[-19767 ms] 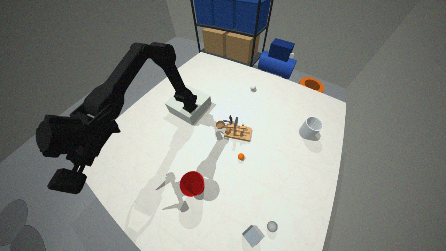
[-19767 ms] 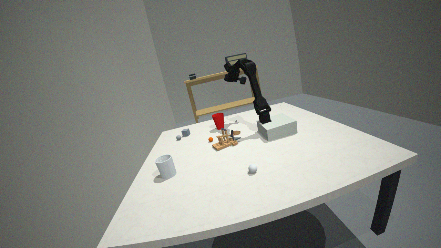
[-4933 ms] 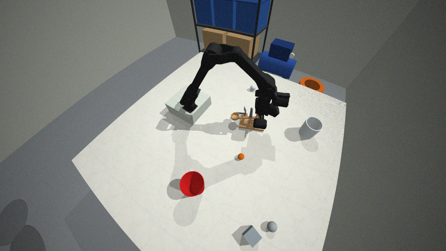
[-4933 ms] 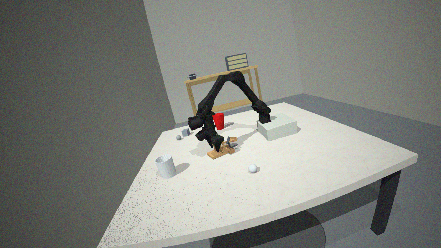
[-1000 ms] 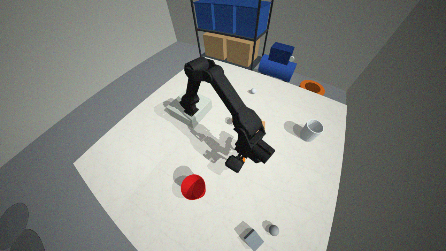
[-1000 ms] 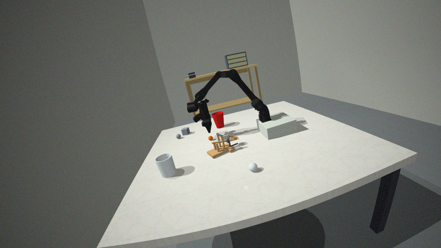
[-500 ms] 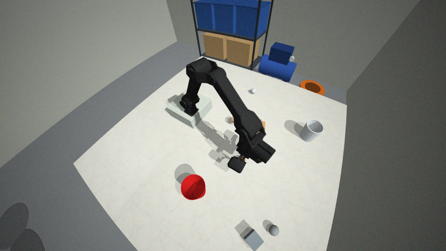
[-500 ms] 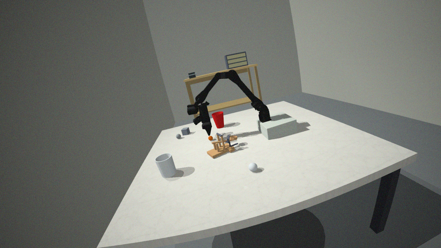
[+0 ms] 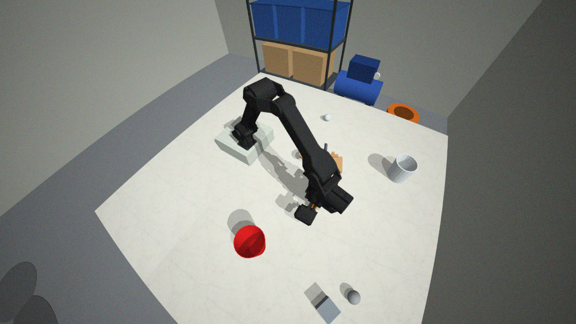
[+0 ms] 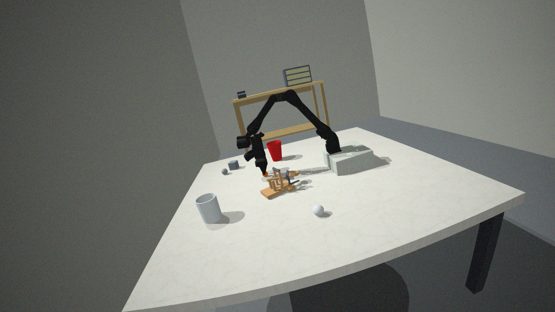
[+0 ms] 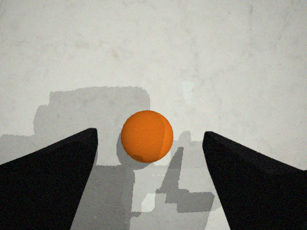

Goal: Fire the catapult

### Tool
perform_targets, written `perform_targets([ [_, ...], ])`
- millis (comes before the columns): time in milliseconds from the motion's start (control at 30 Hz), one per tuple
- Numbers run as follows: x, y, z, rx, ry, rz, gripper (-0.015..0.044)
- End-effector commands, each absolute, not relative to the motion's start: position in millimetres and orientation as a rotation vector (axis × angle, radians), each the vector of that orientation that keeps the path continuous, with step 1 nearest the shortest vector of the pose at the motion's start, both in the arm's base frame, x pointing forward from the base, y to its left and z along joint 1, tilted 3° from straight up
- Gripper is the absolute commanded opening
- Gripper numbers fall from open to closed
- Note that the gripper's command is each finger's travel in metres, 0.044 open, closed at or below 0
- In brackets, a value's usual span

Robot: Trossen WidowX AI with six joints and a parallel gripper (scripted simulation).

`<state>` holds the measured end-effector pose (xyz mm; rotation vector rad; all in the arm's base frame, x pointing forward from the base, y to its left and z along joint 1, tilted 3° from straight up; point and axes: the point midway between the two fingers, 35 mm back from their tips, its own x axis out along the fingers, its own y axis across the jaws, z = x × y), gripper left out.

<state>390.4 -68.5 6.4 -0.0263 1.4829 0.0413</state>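
The orange ball [image 10: 266, 174] [image 11: 147, 136] sits on the table, mostly hidden by the gripper in the top view. My gripper [image 10: 264, 171] [image 11: 151, 137] is open and points down at it. In the wrist view the ball lies between the fingertips with a gap on each side, slightly nearer the left finger. The wooden catapult [image 9: 338, 163] [image 10: 269, 192] stands beside the gripper, partly hidden behind the arm in the top view. The white mug [image 9: 398, 172] [image 10: 209, 209] stands upright beyond the catapult's flat base end.
A red cup [image 9: 244, 240] [image 10: 275, 151] stands on the table. A white ball [image 9: 327, 117] [image 10: 318, 210] lies on the catapult's other side. A grey ball [image 9: 353, 297] [image 10: 224, 171] and grey block [image 9: 329, 310] [image 10: 233, 165] lie farther off. The arm stands on a pale green block [image 9: 233, 151] [image 10: 355, 163].
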Motion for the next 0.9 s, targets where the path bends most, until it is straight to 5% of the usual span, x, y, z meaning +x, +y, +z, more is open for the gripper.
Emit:
perform_targets([
  [0,387.9,-67.2,-4.1,-0.024,1.497,0.048,0.0300],
  [167,388.0,-66.9,-9.7,-0.024,1.497,0.048,0.0300],
  [333,388.0,-66.9,-9.7,-0.024,1.497,0.048,0.0169],
  [600,388.0,-66.9,-9.7,-0.024,1.497,0.048,0.0115],
  [733,389.2,-67.8,1.6,-0.024,1.497,0.048,0.0010],
  [867,390.3,-69.8,32.7,-0.024,1.496,0.048,0.0000],
])
